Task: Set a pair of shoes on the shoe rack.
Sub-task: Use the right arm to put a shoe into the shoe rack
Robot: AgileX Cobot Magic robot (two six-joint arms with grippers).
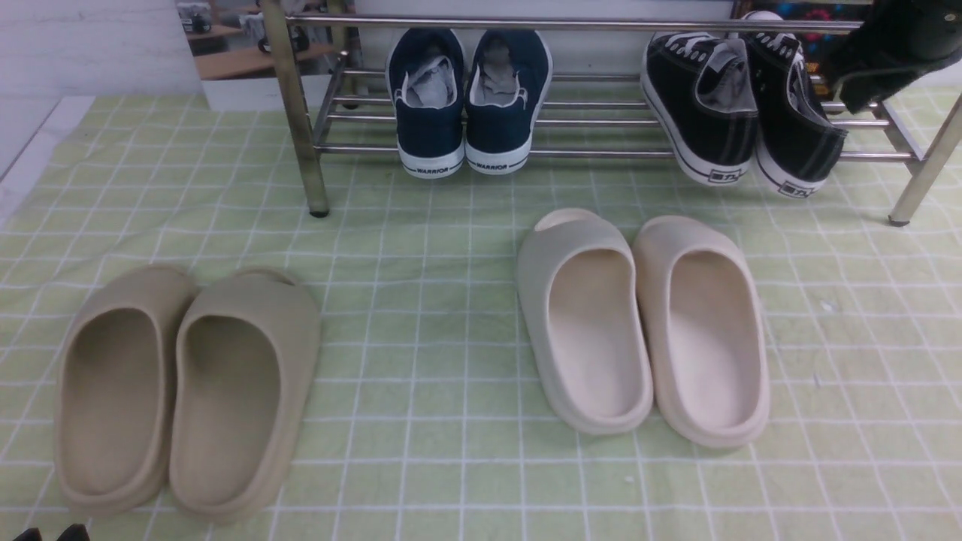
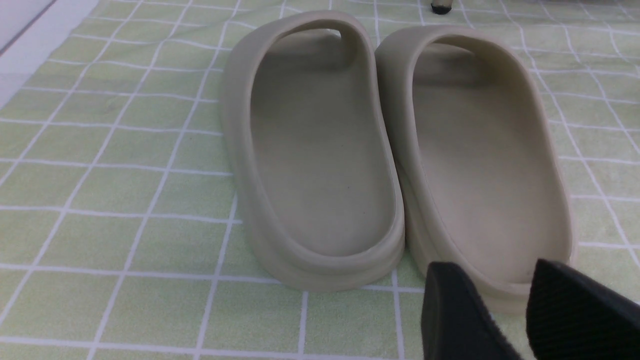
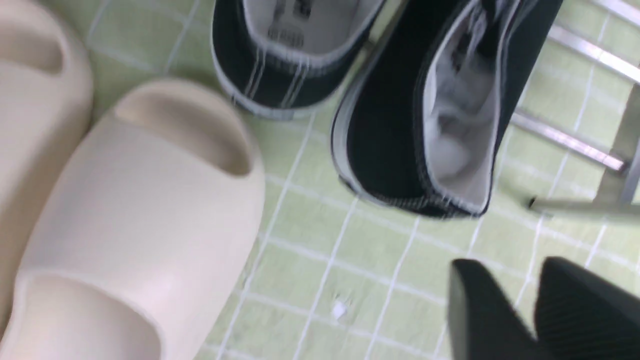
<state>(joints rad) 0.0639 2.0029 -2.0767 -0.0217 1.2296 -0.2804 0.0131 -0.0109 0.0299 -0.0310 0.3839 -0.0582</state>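
Left tool (image 2: 495, 274), spread and empty, is noted at the heels of the tan slides (image 2: 320, 150). Cream slides (image 1: 646, 323) are laid farther on. Farthest, the pair of shoes (image 1: 706, 120) is lodged on the shoe rack (image 1: 601, 154), right end, heels overhanging; right tool (image 3: 507, 267) is held slightly parted, empty.

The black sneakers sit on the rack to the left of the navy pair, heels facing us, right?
Not quite. The black sneakers sit on the rack to the right of the navy pair, heels facing us. The front view shows it.
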